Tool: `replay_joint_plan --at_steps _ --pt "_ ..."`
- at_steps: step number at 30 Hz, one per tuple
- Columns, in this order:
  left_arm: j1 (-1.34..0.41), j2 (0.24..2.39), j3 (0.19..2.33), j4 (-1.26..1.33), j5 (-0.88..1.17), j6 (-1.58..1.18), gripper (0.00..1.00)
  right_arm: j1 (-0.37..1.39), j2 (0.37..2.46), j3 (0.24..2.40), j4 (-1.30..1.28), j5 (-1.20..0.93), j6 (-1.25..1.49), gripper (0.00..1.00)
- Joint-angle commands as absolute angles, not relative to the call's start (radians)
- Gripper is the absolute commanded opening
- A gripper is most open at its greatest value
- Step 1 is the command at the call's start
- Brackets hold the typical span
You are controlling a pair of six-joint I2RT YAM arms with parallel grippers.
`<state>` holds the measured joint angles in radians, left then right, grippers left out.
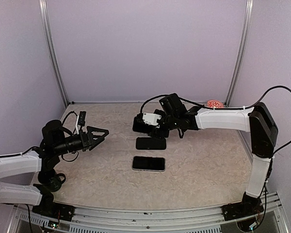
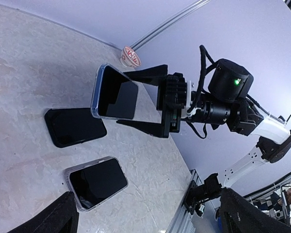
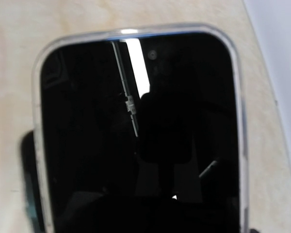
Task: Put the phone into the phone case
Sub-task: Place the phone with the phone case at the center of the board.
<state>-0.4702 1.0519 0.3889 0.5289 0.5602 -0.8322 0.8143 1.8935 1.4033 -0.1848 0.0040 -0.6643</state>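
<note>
My right gripper is shut on a dark-screened phone with a clear rim and holds it off the table at the middle back. In the left wrist view its two fingers clamp the phone's long edges. That phone fills the right wrist view and hides the fingers. A plain black slab, phone or case I cannot tell, lies flat just in front of it. A second dark phone with a clear rim lies nearer still. My left gripper is open and empty in the air, left of both.
A red and white bowl stands at the back right by the wall; it also shows in the left wrist view. Purple walls enclose the back and sides. A metal rail runs along the near edge.
</note>
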Motion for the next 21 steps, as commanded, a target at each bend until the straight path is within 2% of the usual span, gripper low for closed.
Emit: replay_joint_plan --at_steps 1,21 --pt "-0.448 1.02 0.366 0.512 0.567 -0.833 0.99 0.779 1.943 1.485 -0.179 0.008 -0.737 0.75" --pt "-0.425 0.97 0.333 0.488 0.577 -0.847 0.99 0.682 2.193 1.655 -0.14 0.058 -0.874 0.75"
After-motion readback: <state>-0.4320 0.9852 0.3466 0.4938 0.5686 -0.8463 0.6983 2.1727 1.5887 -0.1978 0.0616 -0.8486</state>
